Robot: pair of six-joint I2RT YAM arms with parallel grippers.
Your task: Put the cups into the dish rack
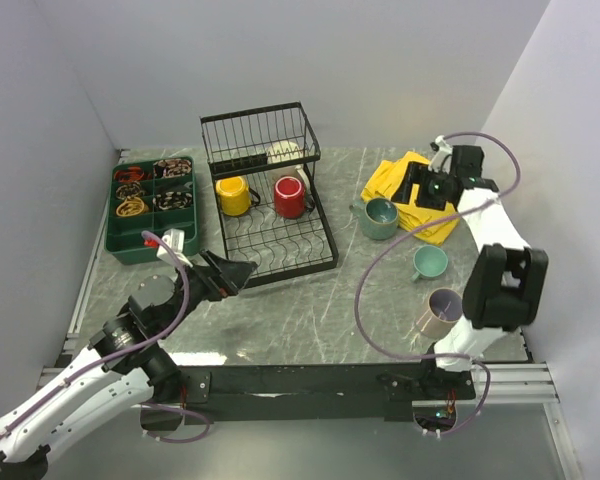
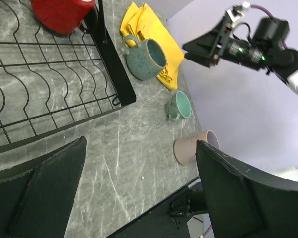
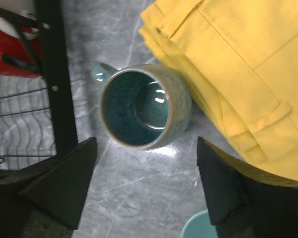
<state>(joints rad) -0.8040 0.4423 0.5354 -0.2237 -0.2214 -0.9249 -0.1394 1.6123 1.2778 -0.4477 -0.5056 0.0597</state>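
Right gripper [image 3: 146, 144] spread above large teal mug [image 3: 144, 106], sitting between dish rack [image 3: 52, 74] edge and yellow cloth [image 3: 238, 64].

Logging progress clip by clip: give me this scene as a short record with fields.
in dish rack: yellow mug, red mug, cream mug
on table: large teal mug beside yellow cloth, small teal mug, pinkish-beige mug
right end effector: open, above large teal mug
left end effector: open, empty, near rack's front edge
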